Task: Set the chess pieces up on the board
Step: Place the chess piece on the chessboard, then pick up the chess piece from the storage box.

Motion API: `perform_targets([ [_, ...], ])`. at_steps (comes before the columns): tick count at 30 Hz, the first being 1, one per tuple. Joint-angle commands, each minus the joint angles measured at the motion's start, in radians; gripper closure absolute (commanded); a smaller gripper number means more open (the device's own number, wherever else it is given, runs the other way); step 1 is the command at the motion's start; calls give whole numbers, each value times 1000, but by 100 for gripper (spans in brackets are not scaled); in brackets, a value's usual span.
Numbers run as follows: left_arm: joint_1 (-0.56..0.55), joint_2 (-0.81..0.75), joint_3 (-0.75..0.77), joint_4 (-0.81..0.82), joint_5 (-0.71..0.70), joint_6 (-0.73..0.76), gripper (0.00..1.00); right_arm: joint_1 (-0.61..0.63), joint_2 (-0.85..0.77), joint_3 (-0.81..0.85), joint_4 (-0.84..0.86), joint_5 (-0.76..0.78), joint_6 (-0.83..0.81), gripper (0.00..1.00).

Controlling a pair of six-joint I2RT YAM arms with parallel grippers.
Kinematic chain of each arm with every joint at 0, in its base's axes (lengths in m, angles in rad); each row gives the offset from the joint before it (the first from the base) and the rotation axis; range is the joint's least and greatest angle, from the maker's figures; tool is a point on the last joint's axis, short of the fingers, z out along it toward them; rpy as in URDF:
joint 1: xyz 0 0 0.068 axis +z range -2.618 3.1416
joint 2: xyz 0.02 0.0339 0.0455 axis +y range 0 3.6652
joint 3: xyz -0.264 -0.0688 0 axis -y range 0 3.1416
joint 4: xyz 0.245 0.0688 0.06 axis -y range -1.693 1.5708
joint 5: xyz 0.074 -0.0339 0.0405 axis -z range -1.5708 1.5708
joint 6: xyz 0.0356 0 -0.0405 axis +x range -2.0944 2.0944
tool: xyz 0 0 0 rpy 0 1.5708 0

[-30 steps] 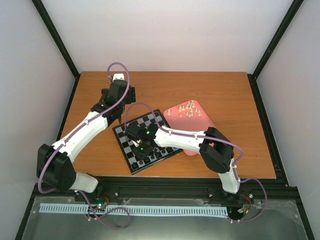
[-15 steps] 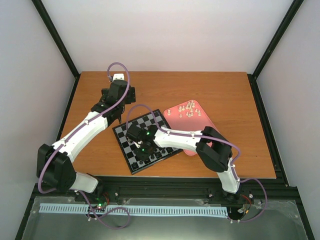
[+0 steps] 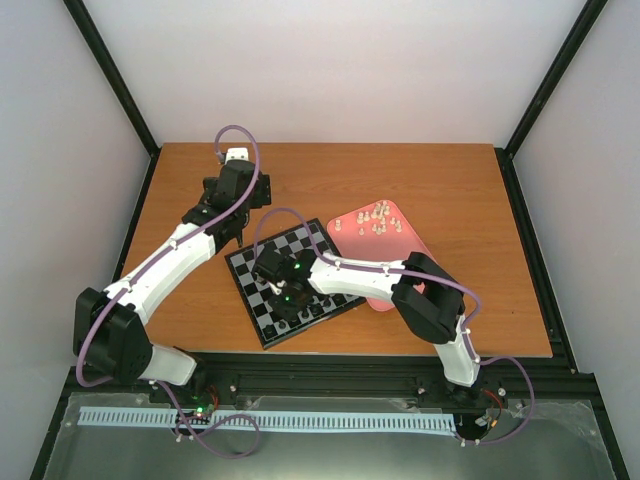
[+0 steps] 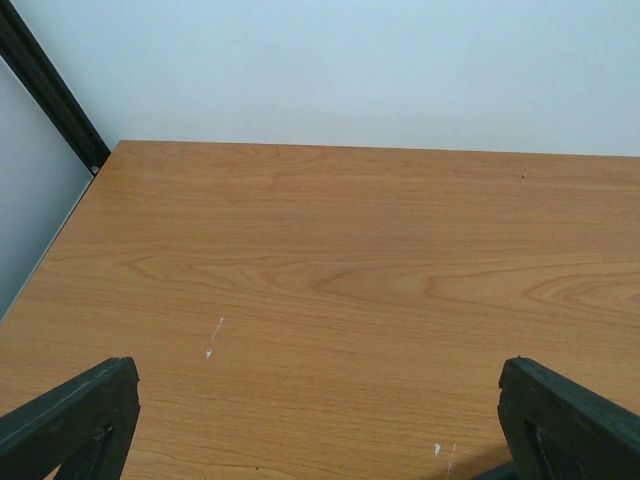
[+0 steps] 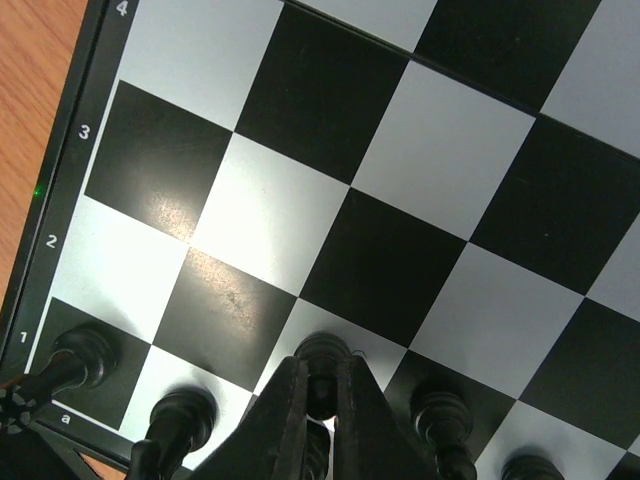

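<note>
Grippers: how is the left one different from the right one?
The left gripper is wide open and holds nothing; the right gripper is pinched shut on a black chess piece. The left gripper faces the wooden table; the right gripper is over the board. Both have black fingers.

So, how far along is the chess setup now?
Done: several black pieces stand along row 1 of the board. In hand: the right claw grips another black piece in row 2. Left: the cream pieces lie on the pink tray; the left claw is open over the table.
</note>
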Motion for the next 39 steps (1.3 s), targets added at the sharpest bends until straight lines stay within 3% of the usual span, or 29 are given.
perform_targets([
  [1, -9, -8, -2, 24, -5, 0, 0, -6, 15, -13, 4, 7, -1, 96],
  [16, -9, -7, 4, 22, -3, -2, 0, -6, -22, -14, -6, 29, -1, 84],
  [23, -9, -7, 7, 20, -2, -2, 0, -7, -100, -14, 9, 62, -3, 74],
  [31, -9, -9, 7, 20, -4, -2, 0, -33, -185, -19, 4, 134, 10, 72],
  [39, -9, 1, 11, 17, -1, -2, 0, -225, -299, -166, 51, 213, 43, 71],
])
